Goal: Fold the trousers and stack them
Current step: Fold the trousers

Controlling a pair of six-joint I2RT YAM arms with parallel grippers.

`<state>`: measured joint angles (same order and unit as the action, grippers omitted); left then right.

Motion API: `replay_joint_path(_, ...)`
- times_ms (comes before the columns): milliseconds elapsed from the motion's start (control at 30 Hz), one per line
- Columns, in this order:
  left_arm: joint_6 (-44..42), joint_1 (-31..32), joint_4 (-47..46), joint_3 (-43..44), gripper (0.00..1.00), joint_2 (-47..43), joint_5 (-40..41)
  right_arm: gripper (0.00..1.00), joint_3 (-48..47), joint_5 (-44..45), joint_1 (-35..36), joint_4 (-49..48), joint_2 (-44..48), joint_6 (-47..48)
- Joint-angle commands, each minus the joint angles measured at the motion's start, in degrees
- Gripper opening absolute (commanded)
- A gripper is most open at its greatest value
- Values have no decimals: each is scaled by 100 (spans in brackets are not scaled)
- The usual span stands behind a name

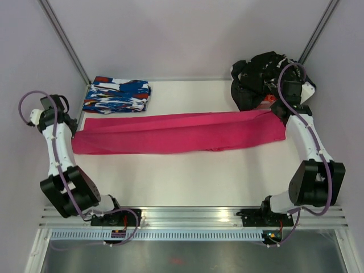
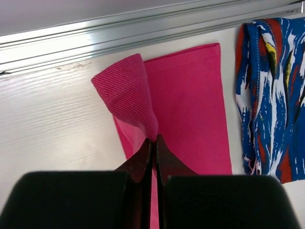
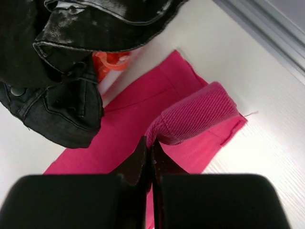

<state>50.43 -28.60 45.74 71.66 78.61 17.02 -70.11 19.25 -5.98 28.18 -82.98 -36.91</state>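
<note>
Across the surface (image 1: 187, 182), nine to three o'clock, the trousers (image 1: 179, 132) are lying seemingly halved lengthwise; your left end effector (image 2: 155, 139) and right end effector (image 3: 149, 141) are clamping their ends. Cross-folding and stacking are waiting.

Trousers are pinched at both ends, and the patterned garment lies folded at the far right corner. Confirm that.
Wrong corner: the top view shows the patterned garment folded at the far left. The trousers are pinched at both ends.

Overhead looks down; wrists close, seemingly angled; all share trousers (image 1: 176, 133).
</note>
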Motion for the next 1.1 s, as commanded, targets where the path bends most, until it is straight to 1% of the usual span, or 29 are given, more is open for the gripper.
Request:
replay_joint_path(0,-288,-23,-723,638,2,567,1146,0,-442,669,-246,-673,-429,526)
replay_joint_path(67,-438,161,-820,884,2,830,1199,0,-513,668,-255,-718,-745,518)
replay_joint_path(100,-482,231,-795,972,2,1110,1242,0,-574,729,-263,-579,-850,457)
replay_joint_path(133,-499,415,-655,1182,2,1252,1408,0,-714,895,-272,-464,-1104,334)
replay_joint_path(233,-526,680,-539,1429,2,1701,1664,0,-820,1037,-272,-217,-1430,272)
replay_joint_path(400,-614,777,-531,1745,2,2290,1682,0,-846,1362,-299,-103,-1756,271)
replay_joint_path(500,-710,829,-513,2070,2,2728,1804,0,-917,1363,-307,-225,-1905,455)
replay_joint_path(633,-772,847,-469,2186,2,2853,1937,0,-1268,1328,-307,55,-1986,561)
replay_joint_path(667,-781,847,-443,2186,2,2810,1963,0,-1269,1275,-299,99,-1924,579)
replay_joint_path(767,-903,847,-425,2124,2,2494,1999,0,-1024,1187,-307,169,-1363,579)
replay_joint_path(833,-1035,838,-416,2045,2,2109,1885,0,-716,1239,-307,266,-504,597)
replay_joint_path(933,-1202,838,-486,1800,2,1633,1718,0,-250,1240,-307,424,201,605)
replay_joint_path(967,-1211,838,-478,1721,2,1301,1700,0,-136,1292,-299,599,638,579)
replay_joint_path(1033,-1247,838,-478,1413,2,965,1638,0,198,1397,-307,923,1045,518)
replay_joint_path(1067,-1247,830,-452,1177,2,659,1612,0,303,1450,-299,1030,1404,474)
